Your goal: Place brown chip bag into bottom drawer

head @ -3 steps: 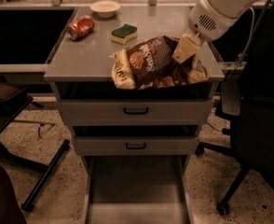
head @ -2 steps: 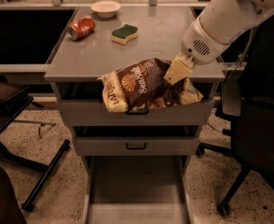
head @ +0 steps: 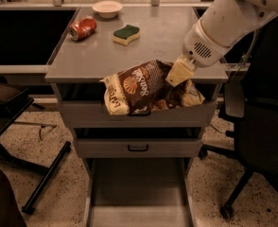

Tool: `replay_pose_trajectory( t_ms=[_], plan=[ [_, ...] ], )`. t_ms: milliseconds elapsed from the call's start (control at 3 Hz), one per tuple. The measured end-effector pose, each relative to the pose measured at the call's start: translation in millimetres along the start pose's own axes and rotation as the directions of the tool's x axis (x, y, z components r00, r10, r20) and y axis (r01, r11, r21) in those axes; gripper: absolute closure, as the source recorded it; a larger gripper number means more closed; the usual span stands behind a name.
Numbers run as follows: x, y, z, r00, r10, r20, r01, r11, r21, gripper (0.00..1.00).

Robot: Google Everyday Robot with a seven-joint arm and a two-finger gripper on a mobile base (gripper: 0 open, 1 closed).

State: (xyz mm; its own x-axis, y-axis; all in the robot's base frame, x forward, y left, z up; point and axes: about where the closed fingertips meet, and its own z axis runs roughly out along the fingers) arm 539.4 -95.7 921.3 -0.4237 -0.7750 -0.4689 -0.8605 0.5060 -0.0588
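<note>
grey metal cabinet [head: 158, 48] with 3 drawers, seen from above and from the near side. gripper [head: 178, 74] sits at the near right edge of the cabinet top, at the end of a thick white arm [head: 224, 25] coming in from the upper right. its cream fingers are pinched narrow on the upper right part of the brown chip bag [head: 139, 86], holding it. the bag hangs lengthwise across the near edge of the top, covering the middle of the top drawer [head: 82, 115] front; the shell logo and "sea salt" script face up, one cream end points left and the other right. cannot tell whether the bag touches the drawer front. the middle drawer [head: 106, 148] is below it, closed, with its black handle visible. the bottom drawer [head: 139, 193] is pulled out toward the near side, with a flat floor and low side walls, well below the bag and apart from it. on the far left of the top: a red soda can [head: 82, 27] lying on its side, a white bowl [head: 107, 8] farther back, and a green-and-yellow sponge [head: 126, 33] just right of the can. a black office chair [head: 262, 122] stands to the right of the cabinet on a speckled floor [head: 44, 141].
</note>
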Motion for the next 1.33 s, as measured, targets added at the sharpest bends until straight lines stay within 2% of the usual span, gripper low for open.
replay_pose_trajectory(
  t_ms=[333, 667, 1000, 1333],
  plan=[
    [11, 19, 20, 0.996, 0.078, 0.032, -0.078, 0.9969, 0.001, 1.0],
    [33, 40, 91, 0.985, 0.17, 0.01, -0.17, 0.9853, 0.02, 1.0],
    [66, 55, 179, 0.974, 0.22, -0.046, -0.217, 0.9746, 0.054, 1.0],
    [109, 66, 262, 0.952, 0.3, -0.058, -0.3, 0.9538, -0.006, 1.0]
  ],
)
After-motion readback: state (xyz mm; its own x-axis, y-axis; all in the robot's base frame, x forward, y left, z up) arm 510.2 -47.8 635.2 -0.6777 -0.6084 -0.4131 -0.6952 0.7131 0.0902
